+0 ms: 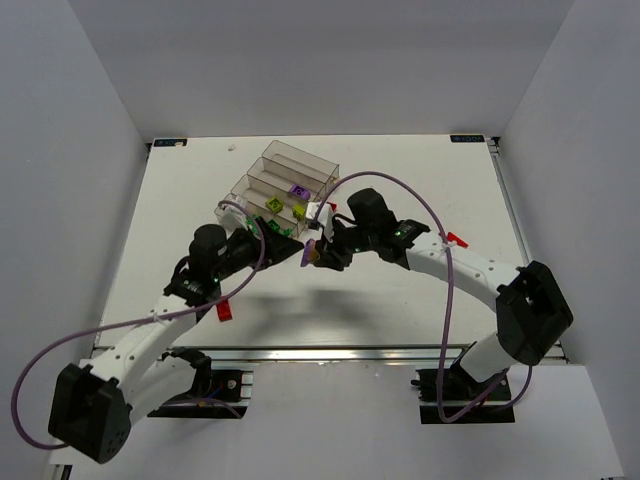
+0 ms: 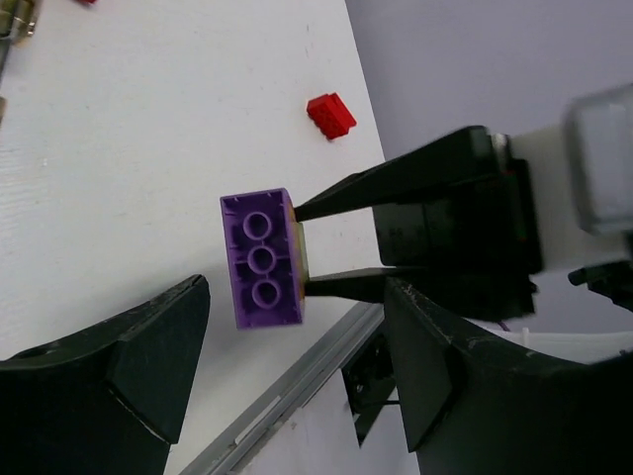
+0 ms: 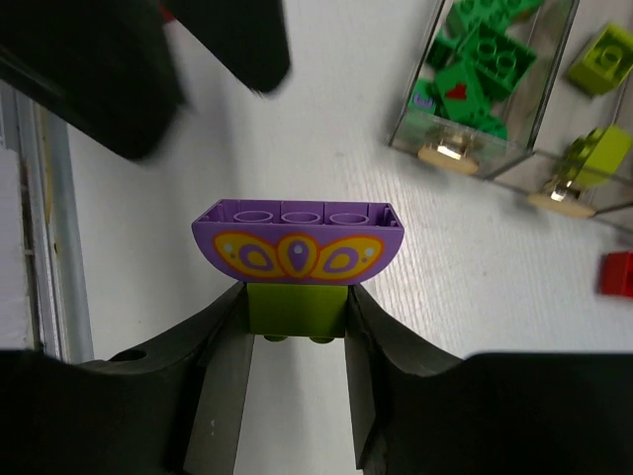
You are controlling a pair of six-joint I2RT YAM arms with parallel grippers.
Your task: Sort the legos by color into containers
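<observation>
Right pincer (image 3: pixel 297 327) fingers fill the near edge of their view, clamped on a lime brick (image 3: pixel 297 309) with a purple brick (image 3: pixel 297 242) stuck to it, both held off the tabletop (image 1: pixel 400 300). Left pincer (image 2: pixel 297 297) stands wide apart, its fingers flanking the purple brick without touching. Bins (image 1: pixel 300 170) sit just beyond, green bricks (image 3: pixel 480 59) in the nearest one, lime ones in the next. About three red bricks lie loose on the tabletop.

I see the white table (image 1: pixel 420 180) carrying the clear bins (image 1: pixel 296 168) and loose red legos (image 1: pixel 226 311), maybe three.
</observation>
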